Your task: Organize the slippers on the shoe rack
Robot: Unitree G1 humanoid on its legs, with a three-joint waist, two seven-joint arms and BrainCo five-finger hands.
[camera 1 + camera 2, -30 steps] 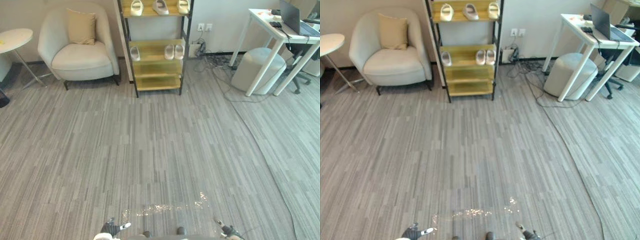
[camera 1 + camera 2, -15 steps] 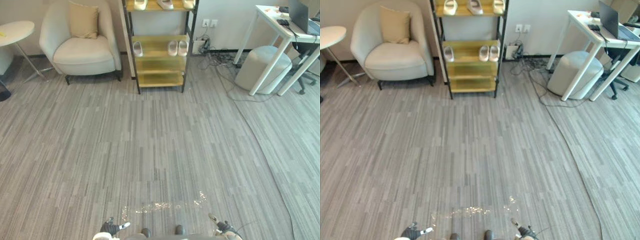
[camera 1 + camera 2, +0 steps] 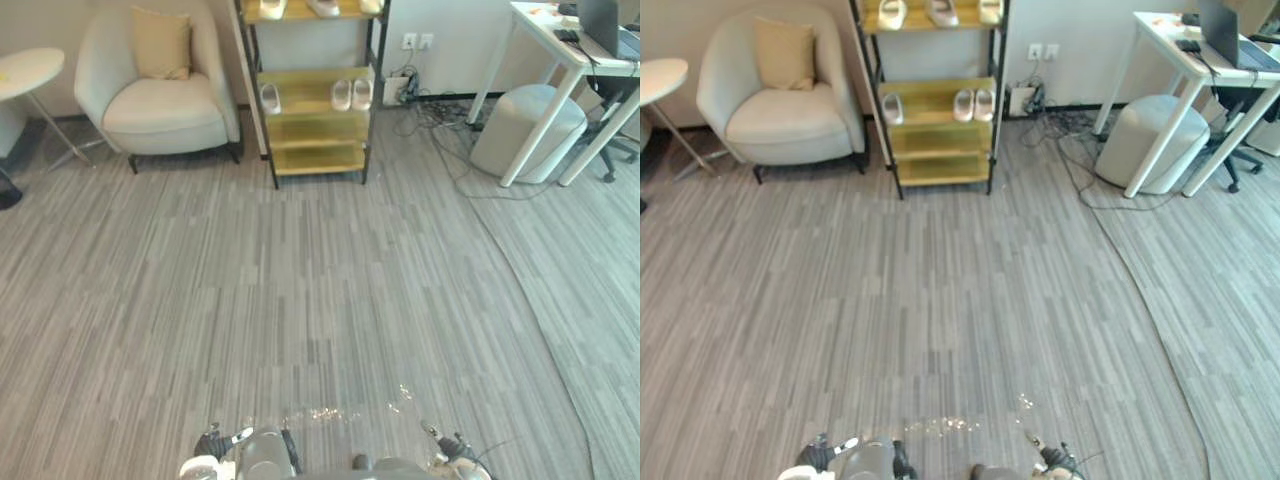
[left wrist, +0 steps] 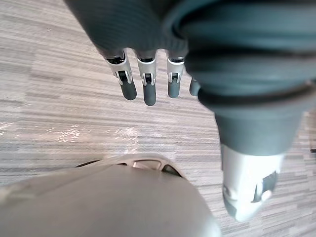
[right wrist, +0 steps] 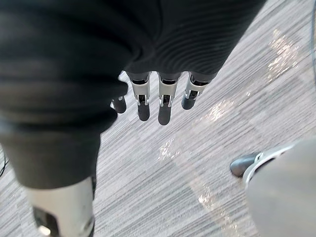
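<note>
Slippers [image 3: 351, 93] sit on shoe rack [image 3: 318, 130] shelves, well apart from robot across floor. Hanging low, left hand [image 4: 148, 89] and right hand [image 5: 165, 106]: fingers straight, holding nothing. Risk: skewed approach could clip armchair [image 3: 165, 110] or snag cables [image 3: 428, 115] beside rack; reaching now would fall short

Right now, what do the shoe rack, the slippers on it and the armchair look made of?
Shoe rack: thin black posts, probably painted metal; yellowish shelves that look like light wood or laminate. Slippers: pale, smooth, moulded-looking, likely foam or rubber, too small to be sure. Armchair: off-white matte covering over rounded padding, apparently fabric.
</note>
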